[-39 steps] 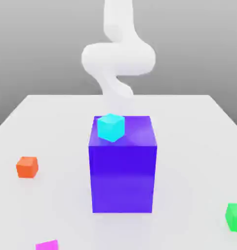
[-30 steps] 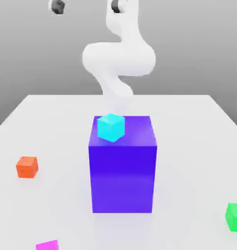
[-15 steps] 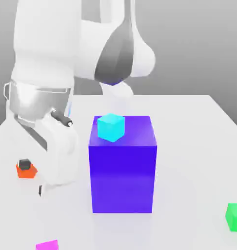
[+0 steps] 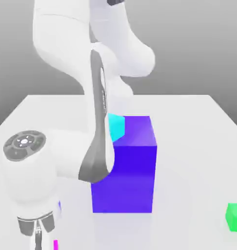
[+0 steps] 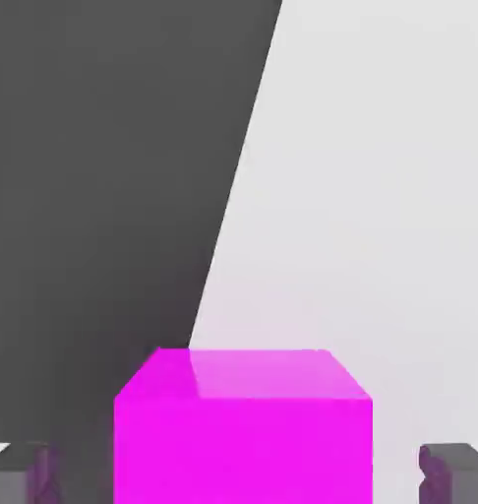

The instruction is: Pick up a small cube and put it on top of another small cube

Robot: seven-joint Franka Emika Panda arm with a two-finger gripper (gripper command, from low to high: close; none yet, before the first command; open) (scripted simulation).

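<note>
The magenta cube [image 5: 243, 423] is seen on the table [image 4: 188, 141] between the fingertips [image 5: 454, 472] of the gripper [image 5: 241, 474], whose jaws are apart and not touching it. Behind it, near the table's middle, the big blue block [image 4: 128, 171] stands with the cyan cube [image 4: 116, 127] on top, partly hidden by the arm [image 4: 67, 146]. The green cube [image 4: 235, 217] lies well apart, towards the exterior view's right.

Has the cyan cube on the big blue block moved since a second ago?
No. The cyan cube sits at the same corner of the blue block top as before; the arm now just covers part of it.
</note>
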